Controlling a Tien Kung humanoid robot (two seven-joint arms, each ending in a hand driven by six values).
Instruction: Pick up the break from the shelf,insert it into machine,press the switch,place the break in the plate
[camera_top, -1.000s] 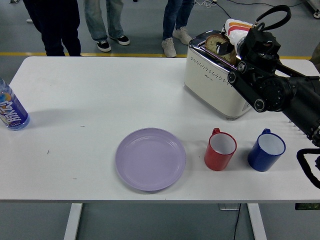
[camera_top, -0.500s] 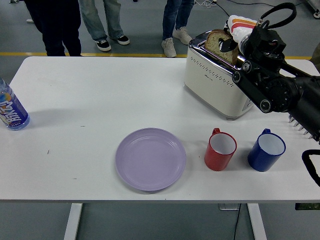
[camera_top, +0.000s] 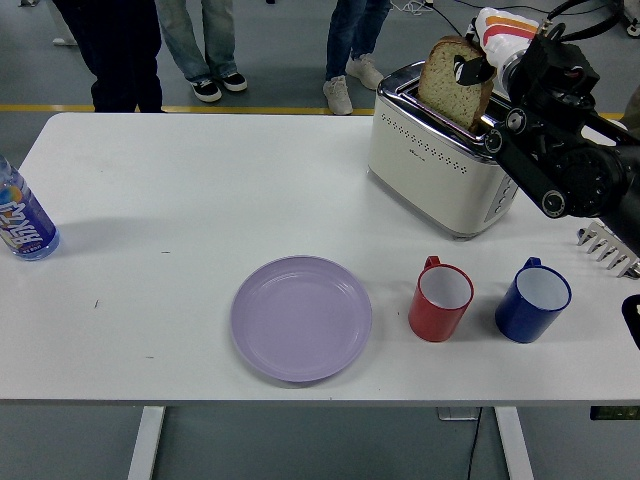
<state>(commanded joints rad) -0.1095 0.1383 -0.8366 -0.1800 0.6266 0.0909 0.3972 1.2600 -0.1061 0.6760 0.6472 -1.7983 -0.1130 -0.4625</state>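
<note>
Currently: purple plate (camera_top: 301, 317) empty near front edge of tabletop (camera_top: 200, 200), left-front of toaster (camera_top: 437, 163). Red mug (camera_top: 440, 299), blue mug (camera_top: 533, 300) just in front of toaster. Right hand (camera_top: 478, 66) pinches bread slice (camera_top: 455, 82), slice upright, partly above toaster slot. Bottle (camera_top: 22, 214) far left of toaster. People's legs beyond tabletop.

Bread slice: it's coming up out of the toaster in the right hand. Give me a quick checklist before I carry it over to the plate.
1. Right hand pinching the bread slice: ok.
2. Slice clear of the toaster slot: cannot tell, its lower edge sits right at the slot.
3. Purple plate bare: ok.
4. Red mug and blue mug near the path: not ok, carry high.
5. Left hand: not in view.
</note>
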